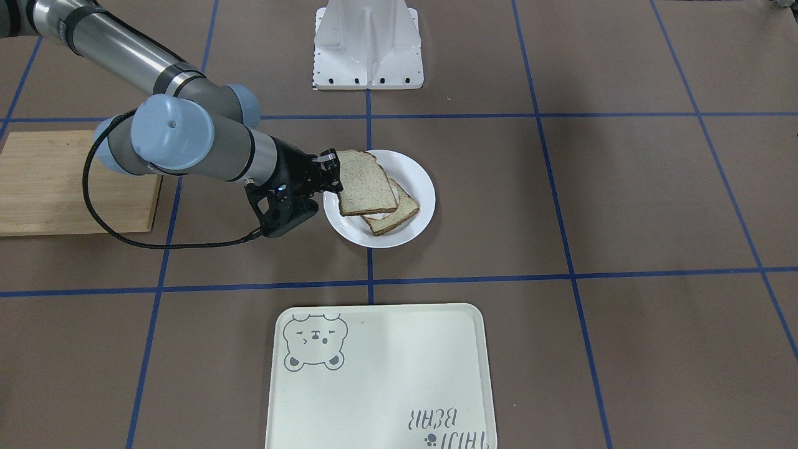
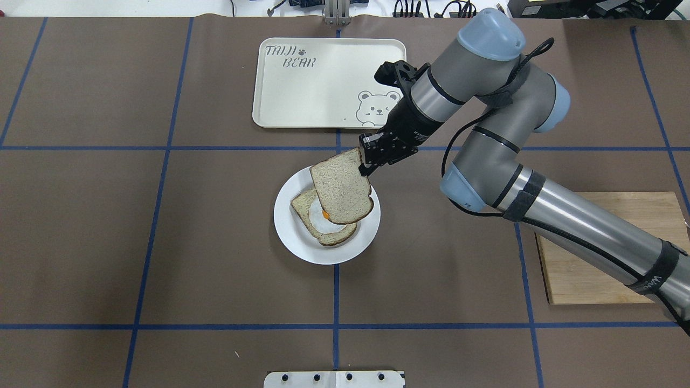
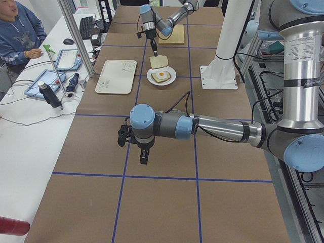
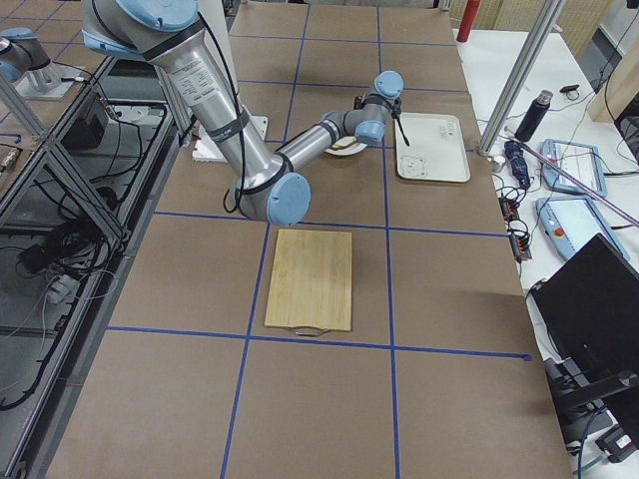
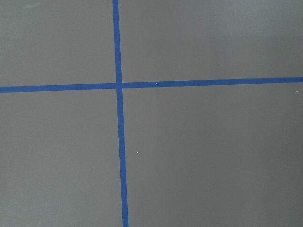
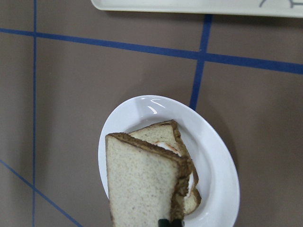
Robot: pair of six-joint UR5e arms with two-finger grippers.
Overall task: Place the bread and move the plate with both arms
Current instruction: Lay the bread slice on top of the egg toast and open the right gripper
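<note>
My right gripper [image 2: 365, 161] is shut on the edge of the plain bread slice [image 2: 340, 187] and holds it tilted just above the white plate [image 2: 294, 237]. A second slice topped with a fried egg [image 2: 318, 218] lies on the plate, partly covered by the held slice. The right wrist view shows the bread [image 6: 139, 184] over the plate [image 6: 213, 161]. The front view shows the gripper [image 1: 330, 171], bread [image 1: 368, 184] and plate [image 1: 414, 171]. My left gripper [image 3: 144, 157] shows only in the exterior left view, high over bare table far from the plate. I cannot tell whether it is open or shut.
A cream bear tray [image 2: 323, 81] lies beyond the plate on the operators' side. A wooden board [image 2: 609, 248] lies on my right, under the right arm. A white pedestal [image 1: 368, 47] stands at the robot's edge. Blue tape lines cross the brown table.
</note>
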